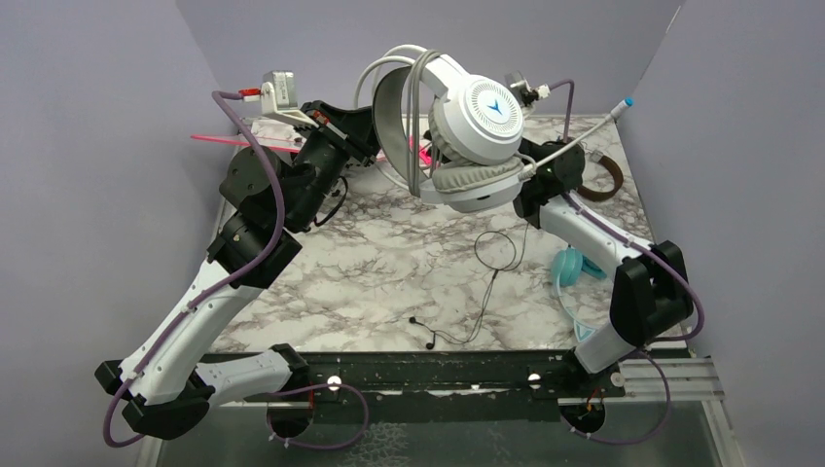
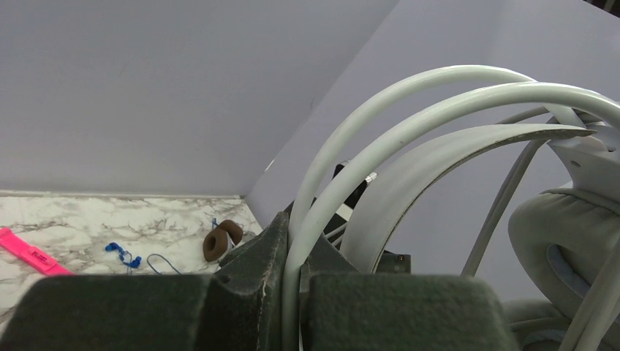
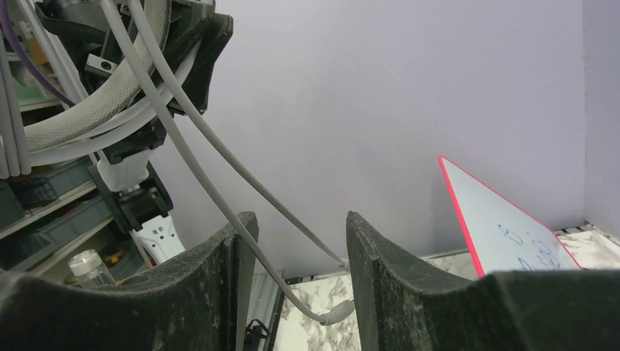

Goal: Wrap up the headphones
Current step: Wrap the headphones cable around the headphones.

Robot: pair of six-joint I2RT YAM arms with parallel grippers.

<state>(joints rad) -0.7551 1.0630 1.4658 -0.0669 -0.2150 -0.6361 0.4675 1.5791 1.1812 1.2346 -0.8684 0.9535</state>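
Observation:
The white-grey headphones (image 1: 477, 122) hang in the air over the back of the table, blue logo on the cup facing up. My left gripper (image 1: 368, 136) is shut on the headband's thin tubes (image 2: 296, 292). Loops of grey cord (image 1: 416, 107) lie over the band. My right gripper (image 1: 543, 167) sits just right of the lower cup, jaws apart, and the grey cord (image 3: 219, 197) crosses the gap (image 3: 300, 278) unclamped. The headphones' blue-tipped microphone arm sticks out to the right. Teal headphones (image 1: 569, 268) lie by the right arm, and brown headphones (image 1: 608, 180) (image 2: 221, 241) at the back right.
A thin black earbud cord (image 1: 486, 282) trails across the marble table (image 1: 389, 263). A pink-edged whiteboard (image 3: 512, 227) leans at the back, with blue earbuds (image 2: 124, 256) and a pink object (image 2: 29, 252) on the table nearby. Purple walls close in on three sides.

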